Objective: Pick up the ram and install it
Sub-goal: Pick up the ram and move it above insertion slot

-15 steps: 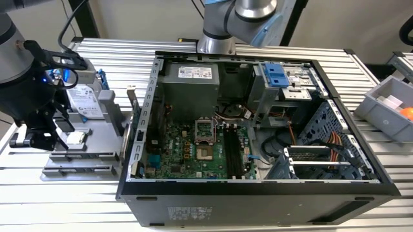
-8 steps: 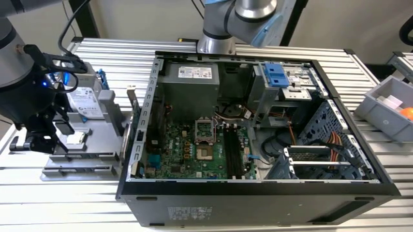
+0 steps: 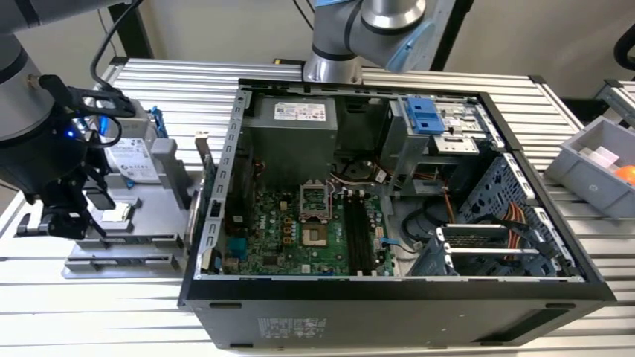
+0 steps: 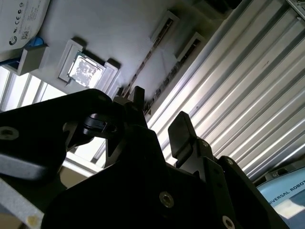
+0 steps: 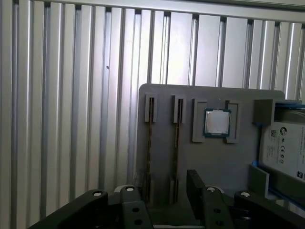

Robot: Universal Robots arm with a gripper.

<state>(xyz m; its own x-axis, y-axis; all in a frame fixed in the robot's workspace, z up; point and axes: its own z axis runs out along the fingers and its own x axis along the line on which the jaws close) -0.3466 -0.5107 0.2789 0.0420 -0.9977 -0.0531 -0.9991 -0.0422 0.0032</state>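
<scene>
Two ram sticks stand on edge in slots of a grey fixture; in the first wrist view they show as thin brownish lines, the ram and a second stick beside it. My gripper hovers over that end of the fixture, open, with nothing between its fingers. In the second wrist view the gripper is open too, and the ram runs as a thin line just beyond the fingertips. In the exterior view the gripper hangs over the fixture at the exterior view's left, beside the open computer case.
The fixture also carries a small square silver chip and a hard drive in a blue frame. Black motherboard slots lie inside the case. A second arm's base stands behind the case. A grey bin sits at the exterior view's right.
</scene>
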